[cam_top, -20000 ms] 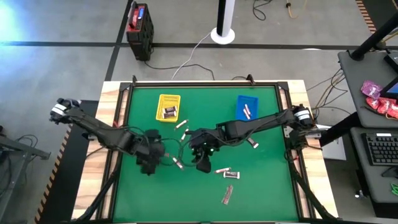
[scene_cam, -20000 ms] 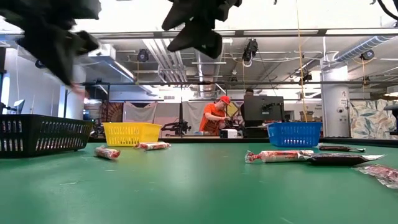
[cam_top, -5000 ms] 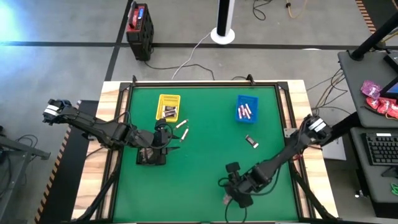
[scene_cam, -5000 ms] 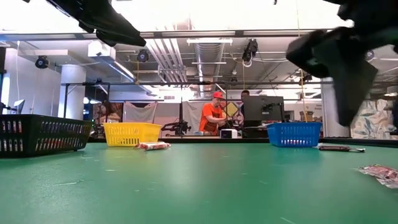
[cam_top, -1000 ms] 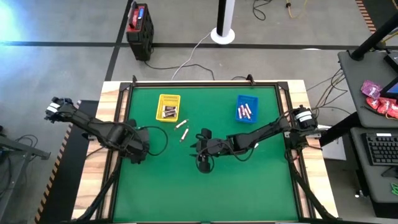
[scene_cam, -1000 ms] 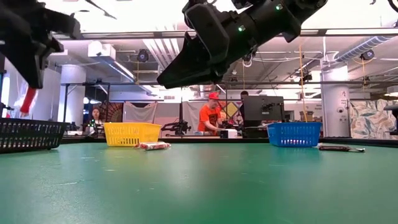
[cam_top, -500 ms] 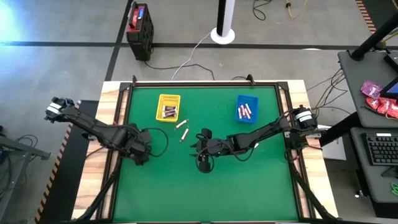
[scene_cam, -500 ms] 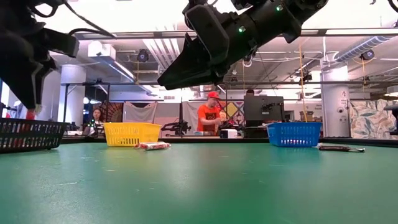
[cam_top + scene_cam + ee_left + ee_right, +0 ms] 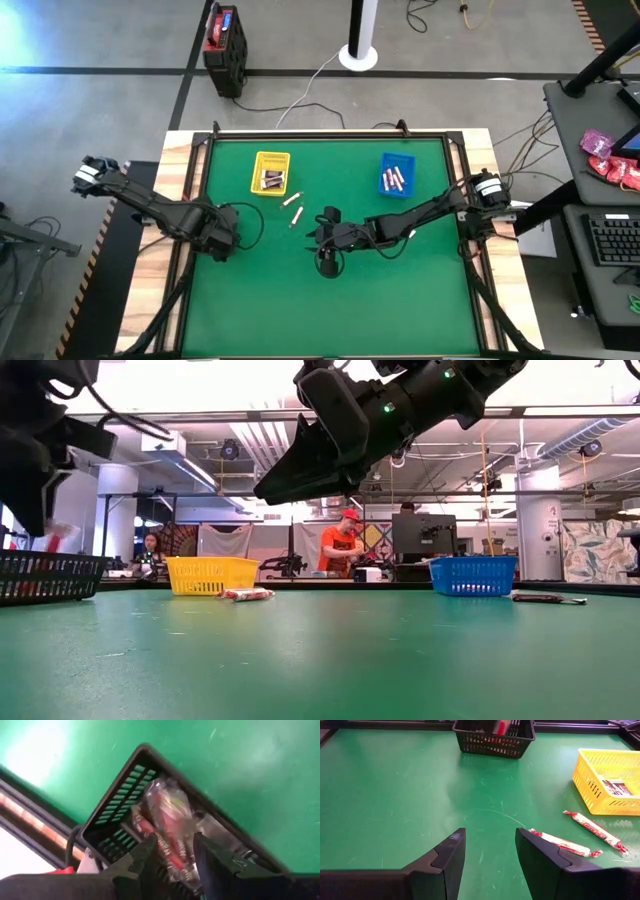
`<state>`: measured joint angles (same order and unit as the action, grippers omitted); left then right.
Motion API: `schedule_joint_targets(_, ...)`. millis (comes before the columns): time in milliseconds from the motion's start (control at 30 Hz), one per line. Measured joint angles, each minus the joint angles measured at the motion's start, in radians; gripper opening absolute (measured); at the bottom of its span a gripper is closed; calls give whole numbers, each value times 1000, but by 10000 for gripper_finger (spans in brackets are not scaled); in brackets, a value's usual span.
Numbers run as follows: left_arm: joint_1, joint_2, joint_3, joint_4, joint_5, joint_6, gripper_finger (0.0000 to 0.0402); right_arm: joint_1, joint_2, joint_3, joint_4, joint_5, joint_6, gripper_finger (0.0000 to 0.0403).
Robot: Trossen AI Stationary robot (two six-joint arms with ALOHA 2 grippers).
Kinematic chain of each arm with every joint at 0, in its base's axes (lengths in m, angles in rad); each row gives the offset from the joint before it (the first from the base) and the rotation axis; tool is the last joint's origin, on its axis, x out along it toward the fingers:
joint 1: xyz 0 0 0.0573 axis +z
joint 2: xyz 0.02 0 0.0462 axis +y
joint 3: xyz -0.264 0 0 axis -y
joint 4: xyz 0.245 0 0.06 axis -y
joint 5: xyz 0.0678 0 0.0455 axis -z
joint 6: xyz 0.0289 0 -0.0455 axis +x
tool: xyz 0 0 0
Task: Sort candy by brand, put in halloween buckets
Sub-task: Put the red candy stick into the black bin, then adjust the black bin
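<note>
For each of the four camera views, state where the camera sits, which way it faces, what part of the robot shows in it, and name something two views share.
High view: overhead, looking straight down; both arms, left pincer, right pincer.
Low view: at tabletop height, looking level across the table; arms hang in from above.
Left wrist view: looks down past its fingers into the black bin.
Right wrist view: looks forward past its open fingers.
Shared: the yellow bin appears in the right wrist, high and low views, and two whitish candies in the first two.

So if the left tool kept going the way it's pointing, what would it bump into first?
Most likely the candy in the black bin. The left tool points down into that bin with its fingers apart, and a red-and-clear wrapped piece shows right between them. How far off it is can't be judged.
</note>
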<state>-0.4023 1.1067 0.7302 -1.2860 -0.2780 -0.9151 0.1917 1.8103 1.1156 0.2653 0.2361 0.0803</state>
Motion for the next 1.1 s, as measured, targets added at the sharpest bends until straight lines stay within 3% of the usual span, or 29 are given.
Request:
schedule_joint_targets(400, -2, 17, -4, 99, 113, -11, 109, 0, 0, -15, 0, 0, 30, 167)
schedule_joint_targets(833, -2, 104, -14, 174, 112, 16, 75, 0, 0, -24, 0, 0, 32, 167)
schedule_joint_targets(1100, -2, 99, 34, 89, 78, 40, 74, 0, 0, -25, 0, 0, 32, 167)
